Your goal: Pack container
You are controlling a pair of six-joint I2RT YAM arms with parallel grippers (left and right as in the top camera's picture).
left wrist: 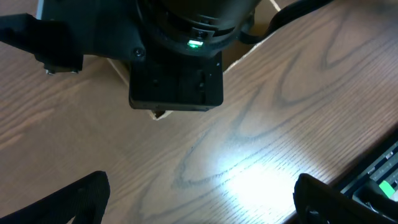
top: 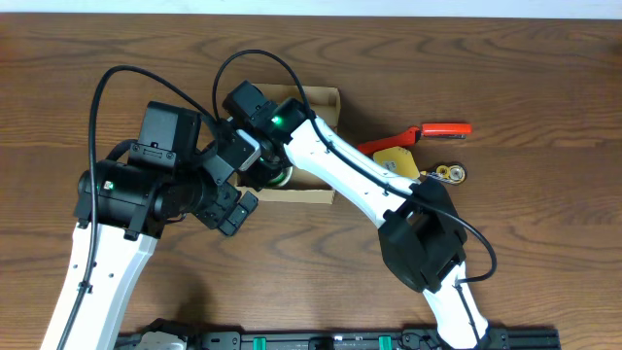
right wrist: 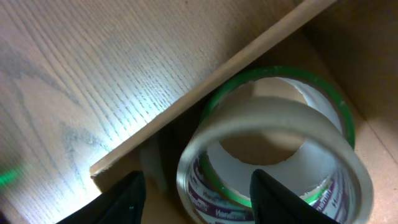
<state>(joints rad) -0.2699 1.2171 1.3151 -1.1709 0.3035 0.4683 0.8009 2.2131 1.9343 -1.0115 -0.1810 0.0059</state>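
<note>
- The container (top: 311,195) stands on the worktop (top: 544,68), largely hidden under the right arm (top: 340,170); its lid flap cannot be made out.
- A tape roll (right wrist: 273,143) lies inside, against a wall.
- Red-handled pliers (top: 428,131) and a yellow item (top: 394,160) wait outside, so packing seems partway.
- Right gripper (right wrist: 198,186) fingers spread about the roll, released; left gripper (left wrist: 200,186) spread, empty.

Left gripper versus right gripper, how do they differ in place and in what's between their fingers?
The left gripper is over bare table outside the container; the right gripper points into the container. Nothing lies between the left gripper's fingers, while a tape roll lying in the container shows between the right gripper's fingers. Both have fingers spread apart.
</note>
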